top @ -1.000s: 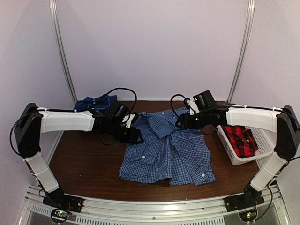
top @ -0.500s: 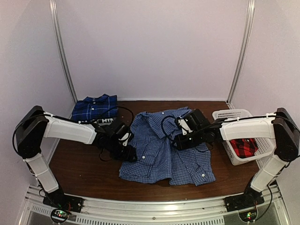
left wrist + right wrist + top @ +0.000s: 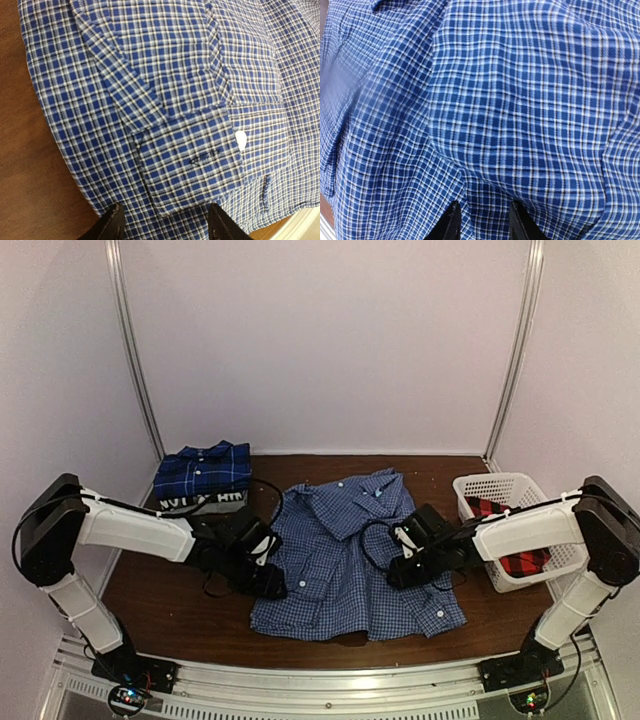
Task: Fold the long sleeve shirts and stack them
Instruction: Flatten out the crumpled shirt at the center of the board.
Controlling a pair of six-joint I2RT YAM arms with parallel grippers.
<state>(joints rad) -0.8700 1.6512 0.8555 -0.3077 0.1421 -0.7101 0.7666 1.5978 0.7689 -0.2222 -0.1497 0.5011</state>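
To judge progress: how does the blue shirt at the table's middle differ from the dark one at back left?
The fine-check shirt lies spread and rumpled; the dark plaid shirt is folded compact. The fine-check shirt is paler and takes more room than the dark plaid shirt. Both are blue, checked and collared.

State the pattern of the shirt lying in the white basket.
The shirt is red-and-black plaid; top external view shows it best.

The white-and-black left arm reaches low and inward; the left gripper holds its black fingers clearly apart. The right arm mirrors it, and the right gripper has its fingers closer together; whether they grip cannot be told.
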